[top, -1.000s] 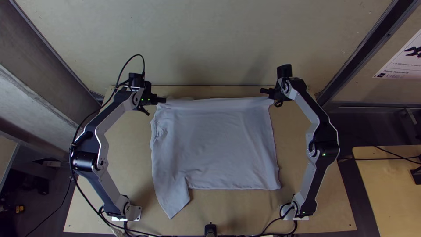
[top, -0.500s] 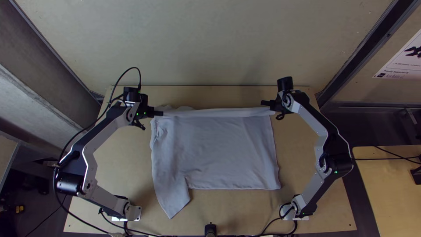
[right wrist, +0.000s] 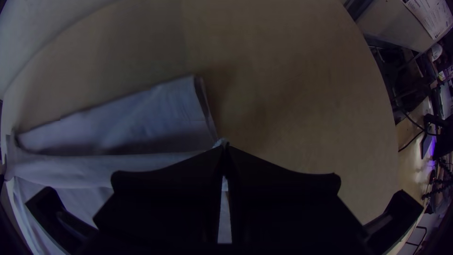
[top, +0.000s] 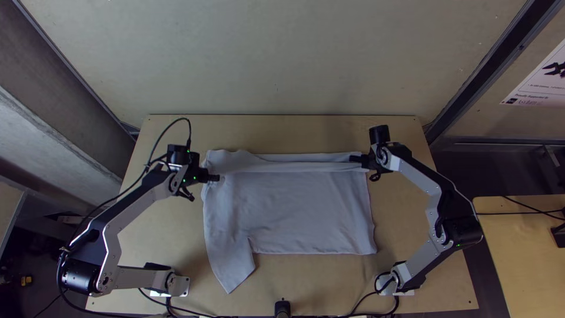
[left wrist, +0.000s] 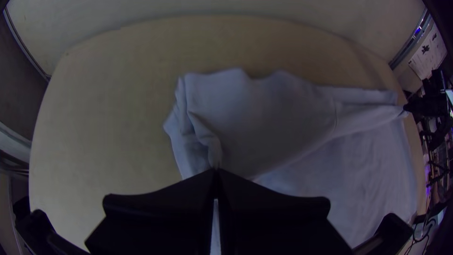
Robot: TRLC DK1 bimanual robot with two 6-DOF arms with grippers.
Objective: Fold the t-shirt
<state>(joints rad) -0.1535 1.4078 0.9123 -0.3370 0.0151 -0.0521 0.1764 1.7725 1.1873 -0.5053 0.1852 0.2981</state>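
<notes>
T-shirt (top: 294,212)'s mostly flat on the surface (top: 276,129), with a strip stretched between the left claw (left wrist: 215,171) and right claw (right wrist: 224,144), both pinched closed on it. Looks like tiny grips tbh, so uneven pulling could slip one loose and leave a skewed fold.

Robotics lab: two arms (top: 419,175), poster (top: 542,87)
</notes>
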